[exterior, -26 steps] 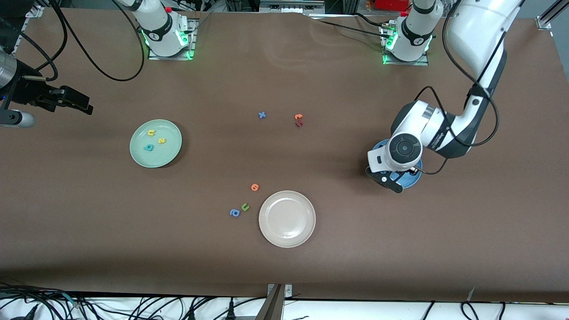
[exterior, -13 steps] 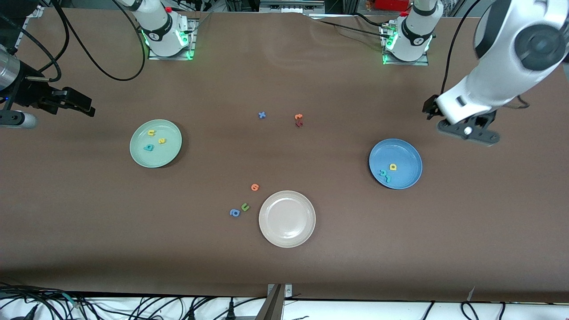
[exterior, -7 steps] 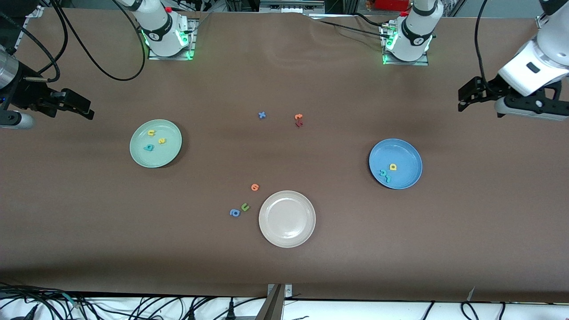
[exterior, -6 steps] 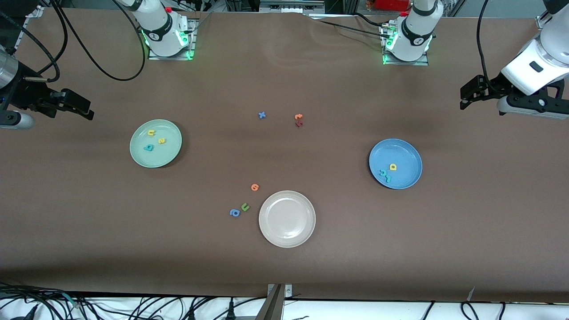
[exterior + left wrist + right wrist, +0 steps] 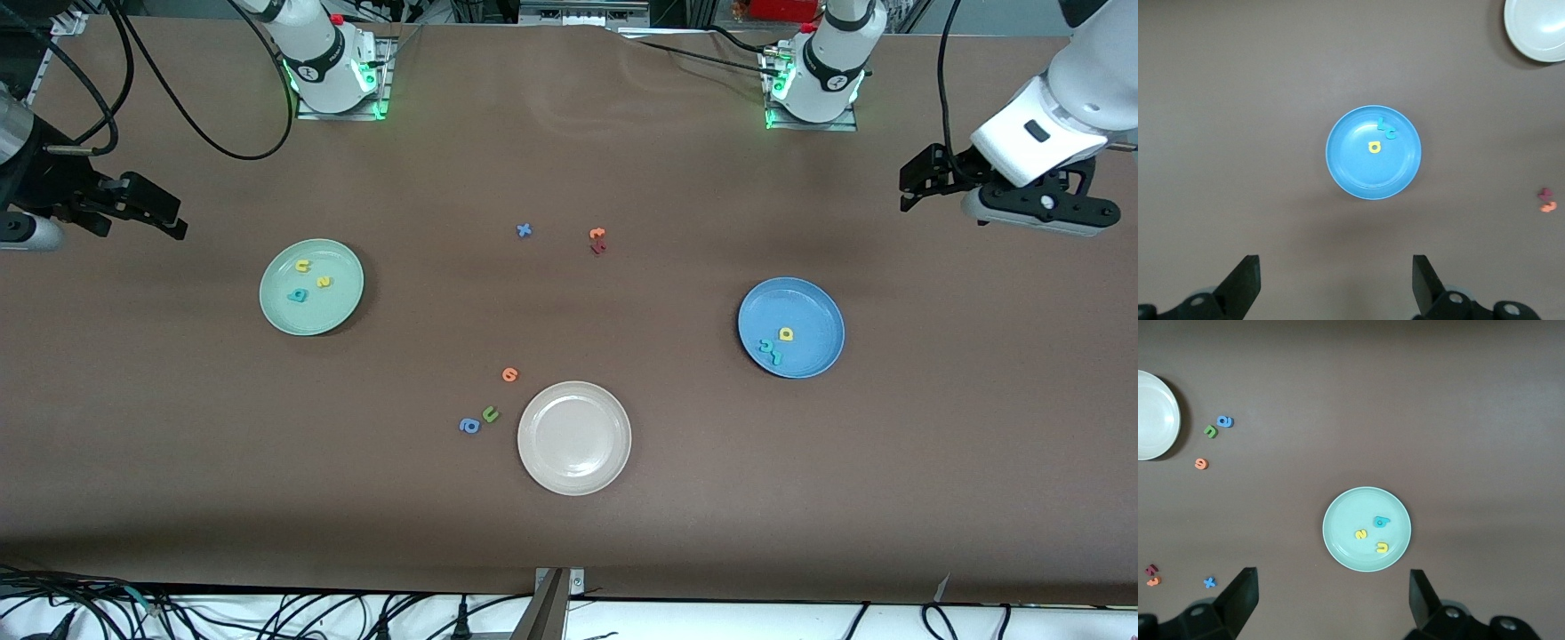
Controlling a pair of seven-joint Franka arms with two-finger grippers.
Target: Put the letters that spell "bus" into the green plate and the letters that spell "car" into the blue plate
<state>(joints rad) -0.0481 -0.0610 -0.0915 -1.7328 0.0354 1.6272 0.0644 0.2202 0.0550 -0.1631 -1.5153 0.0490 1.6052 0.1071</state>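
The left end effector (image 5: 909, 182) is held raised over the bench at the left arm's end, fingers spread wide and empty. The right end effector (image 5: 169, 216) is held likewise at the right arm's end, also spread and empty.

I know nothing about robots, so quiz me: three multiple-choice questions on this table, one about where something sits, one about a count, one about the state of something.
1. Where do the small blue letter and small green letter lie?
A. in the round blue plate
B. on the brown table beside the round beige-white plate
C. in the round pale green plate

2. How many toy letters lie in the pale green plate?
A. one
B. three
C. five

3. How are the two grippers?
A. both open, holding nothing
B. both shut on letters
C. one holding a plate

Answers:
1 B: the blue letter and green letter rest on the table next to the beige-white plate.
2 B: the pale green plate holds a teal and two yellow letters.
3 A: left gripper and right gripper show spread, empty fingers.
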